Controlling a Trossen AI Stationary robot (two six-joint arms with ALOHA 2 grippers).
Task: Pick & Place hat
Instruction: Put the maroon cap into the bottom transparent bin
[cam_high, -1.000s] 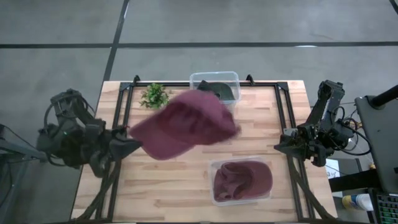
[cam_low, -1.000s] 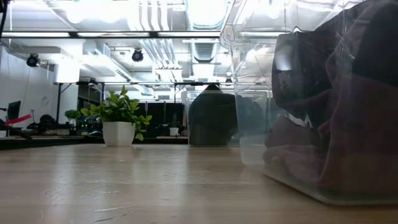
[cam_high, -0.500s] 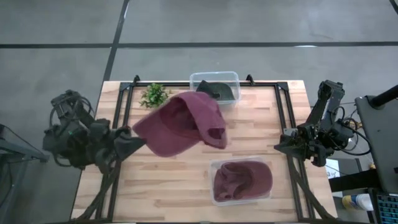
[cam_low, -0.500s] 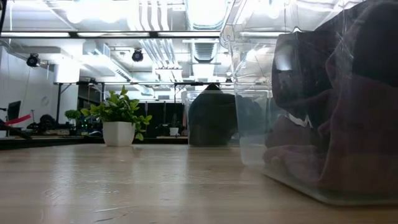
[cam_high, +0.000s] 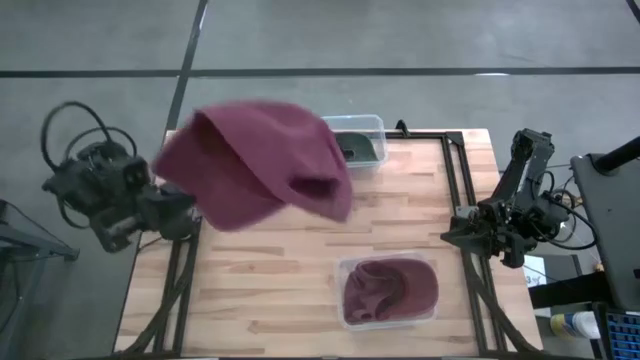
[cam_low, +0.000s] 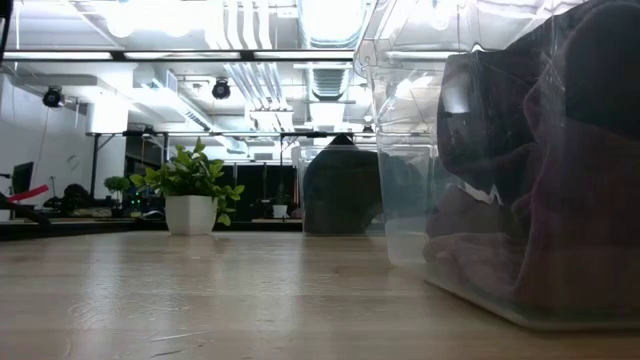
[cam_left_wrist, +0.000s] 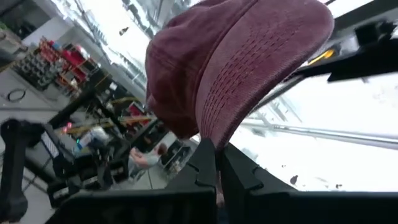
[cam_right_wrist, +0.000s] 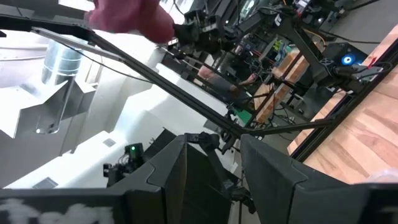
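Note:
The maroon hat (cam_high: 255, 160) is high above the table's far-left part and looms large in the high view. It fills the left wrist view, where its stitched brim (cam_left_wrist: 249, 81) runs into my shut left gripper (cam_left_wrist: 217, 168). My left arm (cam_high: 120, 195) stands off the table's left edge, and its fingers show at the hat's near-left edge in the high view. My right gripper (cam_right_wrist: 211, 162) waits open at the table's right edge (cam_high: 470, 232). The hat (cam_right_wrist: 127, 15) shows far off in the right wrist view. My left gripper pinches the edge of the hat's brim (cam_left_wrist: 208, 134) between its two fingers. The fingers point mostly sideways, tipped somewhat above level. The hat is lifted clear of the table, and its crown (cam_left_wrist: 180, 74) stands out beyond the fingertips.
A clear bin (cam_high: 365, 150) at the far edge holds a dark hat (cam_low: 340, 195). A second clear bin (cam_high: 388, 290) near the front edge holds maroon hats (cam_low: 540, 170). A small potted plant (cam_low: 190, 190) stands at the far left, hidden under the hat in the high view. Bare wood (cam_high: 260, 280) lies between them.
My left arm has swung up and back toward the table's far-left corner, tipping its gripper upward. The hat, still held, has risen from above the table's middle to high over the far-left part, and now covers the plant in the high view.

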